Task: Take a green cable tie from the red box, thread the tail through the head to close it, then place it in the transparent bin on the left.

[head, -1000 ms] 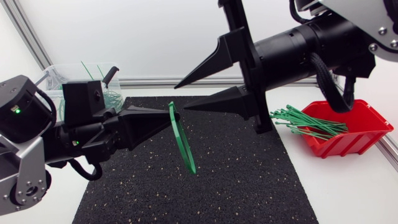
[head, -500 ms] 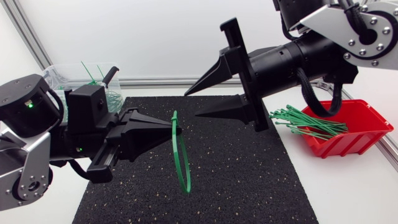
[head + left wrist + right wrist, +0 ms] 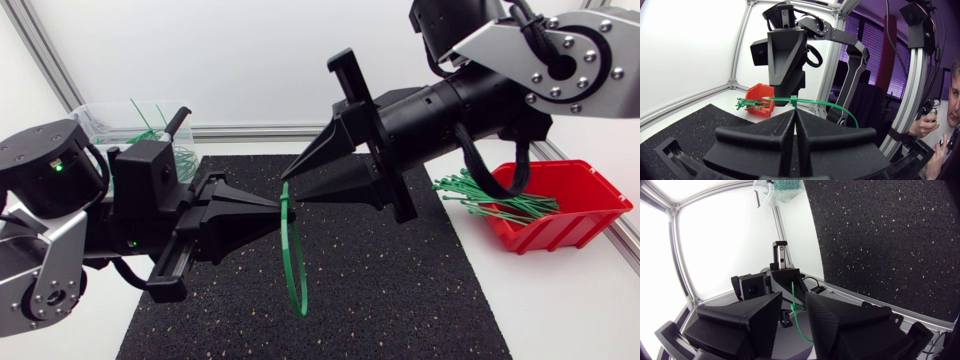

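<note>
**Looped tie pinched at mid-frame**

The green cable tie point(image 3: 294, 262) hangs as a loop at the middle of the frame, over the black mat point(image 3: 400, 290). My left jaws are clamped tight on its top. My right jaws stand parted, that top between them. The red box point(image 3: 575, 215) sits at the right, the transparent bin point(image 3: 100, 118) at the upper left.

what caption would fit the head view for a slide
left pincer holds a looped green plastic cable tie above the black speckled mat while the open right pincer points at its top
</note>
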Robot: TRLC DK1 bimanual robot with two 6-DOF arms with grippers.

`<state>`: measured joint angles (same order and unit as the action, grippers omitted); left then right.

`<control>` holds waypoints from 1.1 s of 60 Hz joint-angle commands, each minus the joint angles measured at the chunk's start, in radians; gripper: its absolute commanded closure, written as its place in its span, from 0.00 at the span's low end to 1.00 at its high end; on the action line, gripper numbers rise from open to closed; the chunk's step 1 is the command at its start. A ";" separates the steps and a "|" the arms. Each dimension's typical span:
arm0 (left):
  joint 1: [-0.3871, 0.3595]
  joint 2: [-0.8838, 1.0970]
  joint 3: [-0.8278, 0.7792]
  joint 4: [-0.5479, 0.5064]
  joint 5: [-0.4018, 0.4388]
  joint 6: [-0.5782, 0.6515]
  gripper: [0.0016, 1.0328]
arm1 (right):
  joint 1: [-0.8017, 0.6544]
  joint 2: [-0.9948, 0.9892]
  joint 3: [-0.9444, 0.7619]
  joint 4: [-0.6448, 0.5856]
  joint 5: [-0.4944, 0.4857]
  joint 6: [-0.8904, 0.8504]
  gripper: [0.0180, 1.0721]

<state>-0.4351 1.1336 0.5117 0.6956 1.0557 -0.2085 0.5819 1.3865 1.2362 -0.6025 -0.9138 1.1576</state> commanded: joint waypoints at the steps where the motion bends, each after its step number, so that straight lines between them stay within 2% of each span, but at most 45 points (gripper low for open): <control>1: -0.010 0.011 0.027 0.002 0.013 0.014 0.97 | 0.009 0.011 0.023 -0.010 0.012 -0.016 0.71; 22: -0.021 0.005 0.027 -0.007 0.013 0.014 0.97 | 0.026 0.014 0.026 -0.016 0.027 -0.010 0.77; 44: -0.021 0.002 0.027 -0.010 0.013 0.017 0.97 | 0.038 -0.009 0.012 -0.020 0.078 -0.009 0.94; 59: -0.021 -0.006 0.030 -0.021 0.013 0.017 0.97 | 0.038 -0.015 0.008 -0.008 0.102 0.001 0.94; 66: -0.034 -0.049 0.028 -0.061 0.013 0.017 0.97 | 0.038 0.009 0.000 0.013 0.124 0.019 0.94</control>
<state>-0.4530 1.1236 0.5137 0.6430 1.0534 -0.2081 0.6147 1.3842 1.2358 -0.6025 -0.8112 1.1587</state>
